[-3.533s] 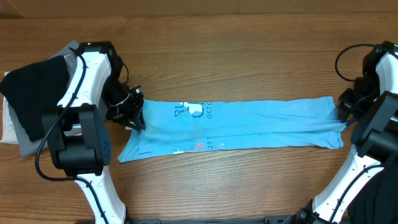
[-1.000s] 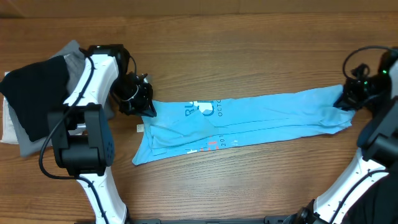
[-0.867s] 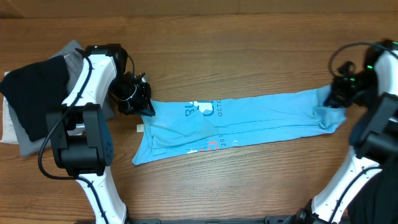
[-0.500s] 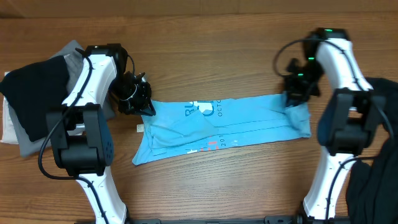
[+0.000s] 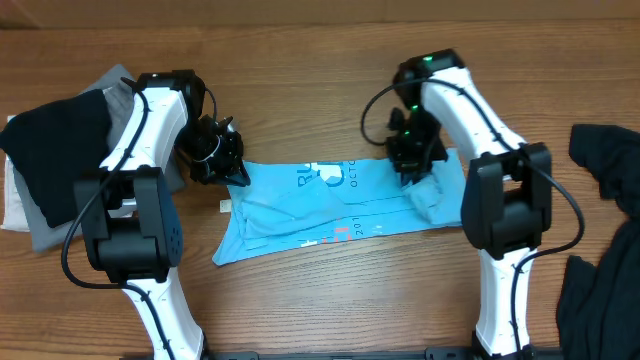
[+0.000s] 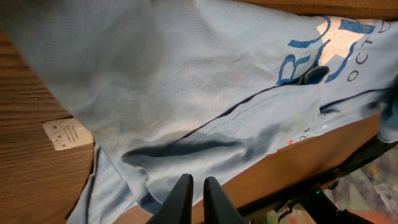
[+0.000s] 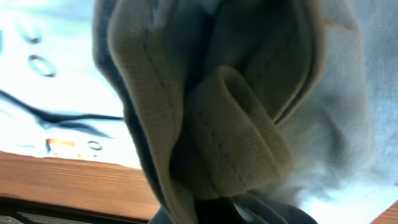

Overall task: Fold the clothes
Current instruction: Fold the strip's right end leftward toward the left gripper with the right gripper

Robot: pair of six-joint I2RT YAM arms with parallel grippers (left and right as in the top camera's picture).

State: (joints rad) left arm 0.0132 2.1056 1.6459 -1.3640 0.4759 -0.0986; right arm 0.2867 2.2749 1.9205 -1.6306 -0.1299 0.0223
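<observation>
Halfway fold on the sky-blue T-shirt, flat on the table. The left gripper hovers over its corner left of the white lettering, jaws nearly shut. The right gripper, clamped on the bunched hem, hangs right of the lettering. Next, probably: lay that hem across and release.

Sky-blue lettered T-shirt lies in a long strip, right end bunched; black garments aside.

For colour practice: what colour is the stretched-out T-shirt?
Sky-blue fabric T-shirt, best seen in the overhead view.
</observation>
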